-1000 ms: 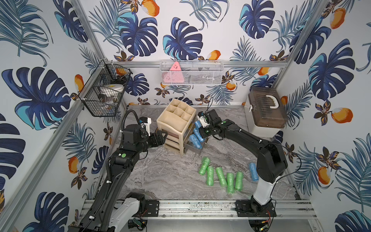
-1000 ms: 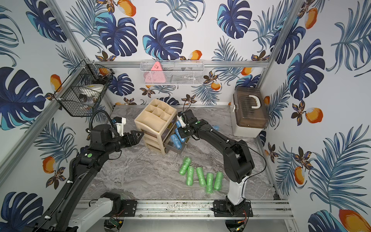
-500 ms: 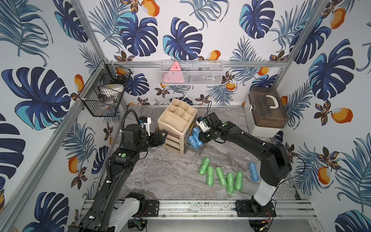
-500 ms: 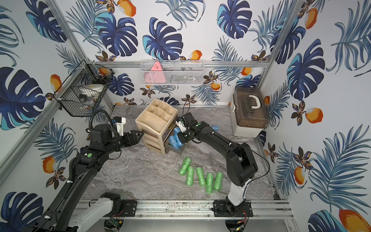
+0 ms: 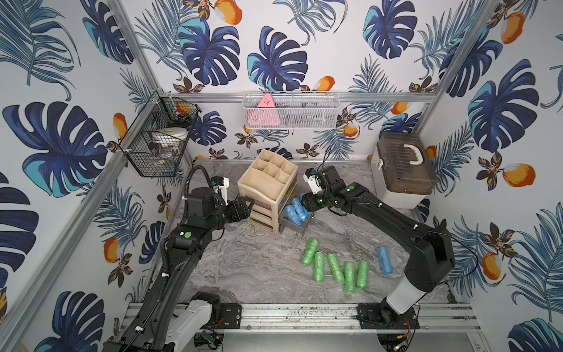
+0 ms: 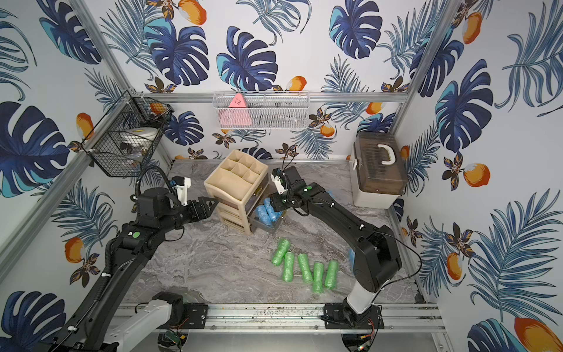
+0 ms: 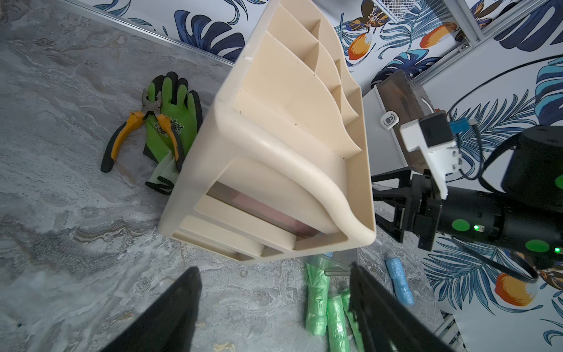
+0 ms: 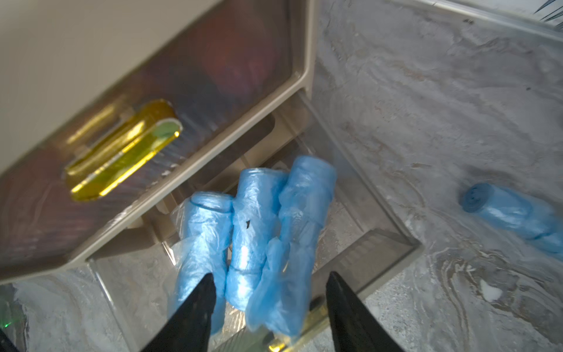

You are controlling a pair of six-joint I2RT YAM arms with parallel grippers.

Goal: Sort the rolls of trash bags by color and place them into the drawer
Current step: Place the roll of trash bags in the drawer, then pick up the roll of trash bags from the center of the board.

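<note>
**Fig.** Nearest, five green rolls [image 5: 335,268] and one blue roll [image 5: 384,260] lie loose on the desk [image 5: 243,268]. Beyond, three blue rolls [image 8: 256,225] lie in the open drawer [image 8: 380,247]; the right fingers [image 8: 195,311] stand apart above them, gripping nothing. Only the right wrist view shows loose film overhanging the drawer front: retreat could snag it, closing could jam. The left fingers [image 7: 176,314], apart and empty, sit beside the organizer [image 5: 268,179]; their view alone reveals glove [image 7: 166,115] and pliers [image 7: 134,131] behind.

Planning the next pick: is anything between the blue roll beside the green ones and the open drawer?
Nothing visible: only bare table lies between the blue roll and the open drawer; the green rolls lie off that line.
</note>
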